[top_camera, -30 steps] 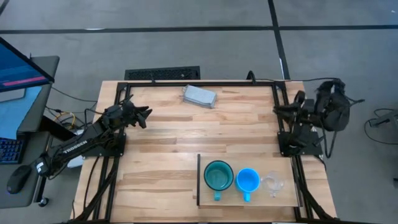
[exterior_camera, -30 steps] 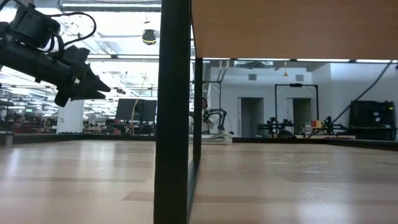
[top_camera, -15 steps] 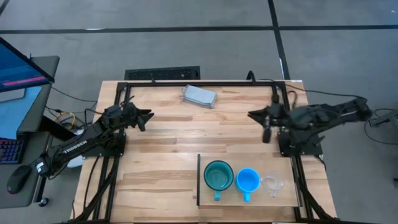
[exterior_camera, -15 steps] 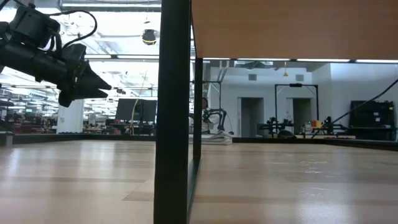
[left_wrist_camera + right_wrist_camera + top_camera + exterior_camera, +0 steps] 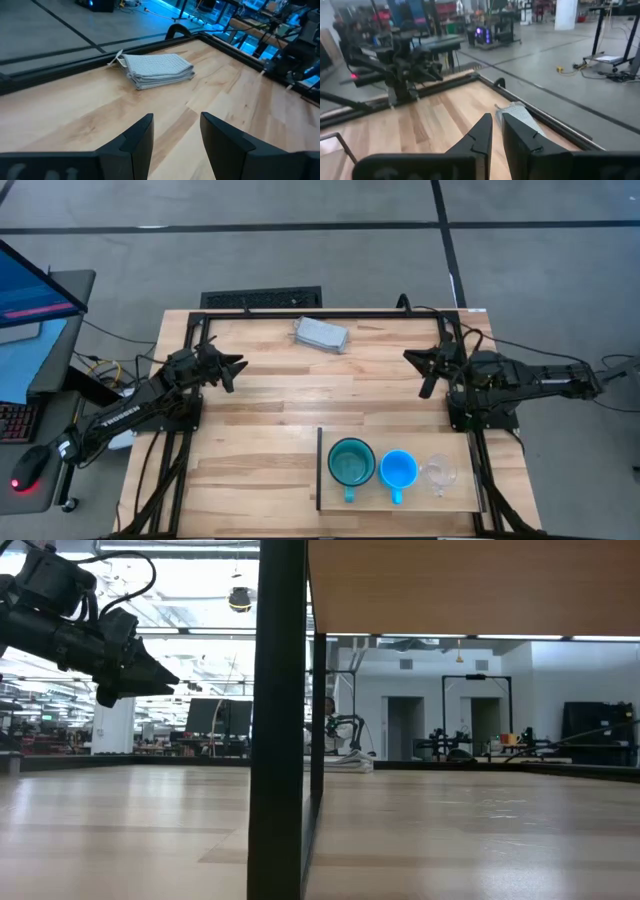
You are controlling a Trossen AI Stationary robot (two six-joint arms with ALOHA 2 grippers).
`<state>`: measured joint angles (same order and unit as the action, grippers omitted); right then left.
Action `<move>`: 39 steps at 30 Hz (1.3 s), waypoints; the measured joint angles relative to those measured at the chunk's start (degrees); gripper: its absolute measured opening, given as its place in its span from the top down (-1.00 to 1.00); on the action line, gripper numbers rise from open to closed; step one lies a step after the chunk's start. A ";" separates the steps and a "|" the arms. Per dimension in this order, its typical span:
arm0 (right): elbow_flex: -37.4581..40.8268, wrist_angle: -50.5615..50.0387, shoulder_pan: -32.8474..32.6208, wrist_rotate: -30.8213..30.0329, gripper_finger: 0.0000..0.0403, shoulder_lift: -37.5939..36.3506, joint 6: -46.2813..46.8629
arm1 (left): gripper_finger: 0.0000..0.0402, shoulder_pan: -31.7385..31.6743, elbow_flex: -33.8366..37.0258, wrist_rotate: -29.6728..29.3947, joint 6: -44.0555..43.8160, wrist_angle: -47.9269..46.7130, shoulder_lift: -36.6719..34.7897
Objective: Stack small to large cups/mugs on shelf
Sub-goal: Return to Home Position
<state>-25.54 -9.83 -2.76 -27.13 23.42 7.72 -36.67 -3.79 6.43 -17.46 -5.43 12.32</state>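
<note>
Three cups stand upright in a row on the pale shelf board (image 5: 400,498) at the table's near right: a teal mug (image 5: 351,463), a blue mug (image 5: 398,471) and a clear cup (image 5: 438,474). The board's dark upright edge (image 5: 319,470) is on its left side. My left gripper (image 5: 232,367) hovers open over the table's left part, far from the cups, and also shows in the left wrist view (image 5: 175,117). My right gripper (image 5: 418,365) hovers over the table's right part, beyond the shelf. Its fingers are nearly together and empty in the right wrist view (image 5: 496,116).
A folded grey cloth (image 5: 320,334) lies near the table's far edge, between the two grippers; it also shows in the left wrist view (image 5: 157,70). Black frame rails (image 5: 320,313) run along the far and side edges. The cups do not show in the low view.
My right arm has unfolded from its folded pose at the table's right edge, and its gripper has swung out over the table toward the left, and is still moving. The cups have stayed in place.
</note>
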 joint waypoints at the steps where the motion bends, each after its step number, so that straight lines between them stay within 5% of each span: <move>1: 1.27 0.43 0.26 -0.36 0.69 -1.34 0.33 | 0.24 0.00 0.00 -0.31 0.45 0.03 0.00; 12: 16.46 12.86 6.09 -1.24 0.69 -13.10 2.38 | 0.24 -0.02 -0.02 -2.72 3.54 -0.19 0.00; 34: 24.87 13.15 12.60 0.59 0.69 -23.32 3.57 | 0.24 -0.06 -0.07 -6.25 5.86 -1.76 0.02; 39: 24.87 12.63 13.54 8.11 0.69 -23.30 4.27 | 0.24 -0.06 -0.17 -6.38 6.47 -2.63 0.04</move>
<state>-0.67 2.80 10.78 -19.02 0.12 11.99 -36.73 -3.97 0.05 -10.98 -8.06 12.36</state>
